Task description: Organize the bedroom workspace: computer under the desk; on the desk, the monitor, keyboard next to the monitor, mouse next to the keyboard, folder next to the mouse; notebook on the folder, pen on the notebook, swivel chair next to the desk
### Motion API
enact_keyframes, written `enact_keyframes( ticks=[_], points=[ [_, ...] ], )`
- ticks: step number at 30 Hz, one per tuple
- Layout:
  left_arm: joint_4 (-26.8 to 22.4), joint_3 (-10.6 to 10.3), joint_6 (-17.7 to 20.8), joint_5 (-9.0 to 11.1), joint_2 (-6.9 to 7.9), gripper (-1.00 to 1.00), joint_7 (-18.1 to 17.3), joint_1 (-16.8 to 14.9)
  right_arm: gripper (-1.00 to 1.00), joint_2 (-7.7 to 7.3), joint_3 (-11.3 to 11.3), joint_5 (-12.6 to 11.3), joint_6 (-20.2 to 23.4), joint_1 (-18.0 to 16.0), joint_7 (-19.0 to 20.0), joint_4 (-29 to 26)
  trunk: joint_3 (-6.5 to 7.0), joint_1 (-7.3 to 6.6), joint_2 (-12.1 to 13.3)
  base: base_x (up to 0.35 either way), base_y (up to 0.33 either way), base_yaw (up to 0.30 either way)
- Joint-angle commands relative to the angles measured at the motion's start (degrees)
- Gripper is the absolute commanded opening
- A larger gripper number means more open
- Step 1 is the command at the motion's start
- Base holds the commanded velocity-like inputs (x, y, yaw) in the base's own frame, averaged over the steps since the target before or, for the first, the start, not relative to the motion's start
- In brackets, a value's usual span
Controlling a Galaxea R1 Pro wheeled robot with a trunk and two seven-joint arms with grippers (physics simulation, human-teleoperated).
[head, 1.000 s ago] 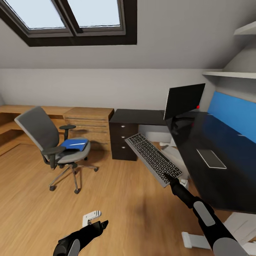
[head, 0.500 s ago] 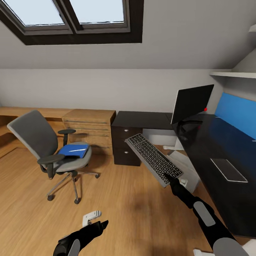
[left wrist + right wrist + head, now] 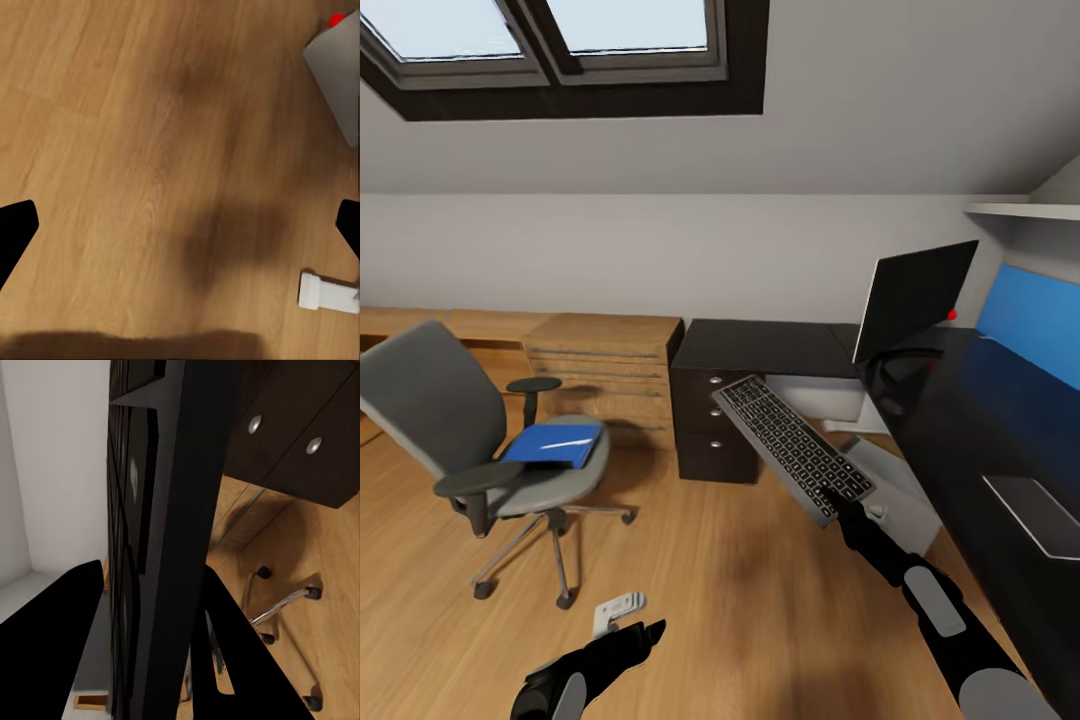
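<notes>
My right gripper (image 3: pixel 830 500) is shut on the near end of the dark keyboard (image 3: pixel 792 448), holding it tilted in the air in front of the desk (image 3: pixel 960 420). The right wrist view shows the keyboard (image 3: pixel 172 510) edge-on between the fingers (image 3: pixel 52 645). The monitor (image 3: pixel 915 290) stands on the black desk top, with the grey notebook (image 3: pixel 1040 512) lying nearer. On the swivel chair (image 3: pixel 450 410) lies the blue folder (image 3: pixel 552 444), a thin white pen (image 3: pixel 572 440) on it. The grey computer (image 3: pixel 895 480) stands under the desk. My left gripper (image 3: pixel 645 635) hangs open over the floor.
A dark three-drawer unit (image 3: pixel 718 420) and a light wooden cabinet (image 3: pixel 605 372) stand against the far wall. A small white part of my own body shows near my left gripper. A blue panel (image 3: pixel 1040 335) backs the desk, with a shelf (image 3: pixel 1025 210) above.
The camera has moved: the chair now sits further left in the picture, the desk and notebook further right. Both arms keep their pose, the keyboard still held.
</notes>
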Motion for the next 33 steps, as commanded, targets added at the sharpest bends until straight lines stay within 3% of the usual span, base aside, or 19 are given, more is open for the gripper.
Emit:
enact_keyframes(
  ticks=[1, 33],
  points=[
    [-0.06, -0.36, 0.29, 0.16, 0.02, 1.0, 0.0, -0.02, -1.0, 0.02, -0.16, -0.65, 0.55, -0.09, 0.05, -0.01, -0.03, 0.03, -0.03, 0.325, 0.0, -0.185],
    [-0.03, -0.87, 0.29, 0.16, 0.02, 1.0, 0.05, -0.02, -1.0, 0.02, -0.11, -0.54, 0.54, -0.08, -0.02, -0.1, 0.07, 0.03, -0.03, 0.323, 0.0, -0.025]
  ],
)
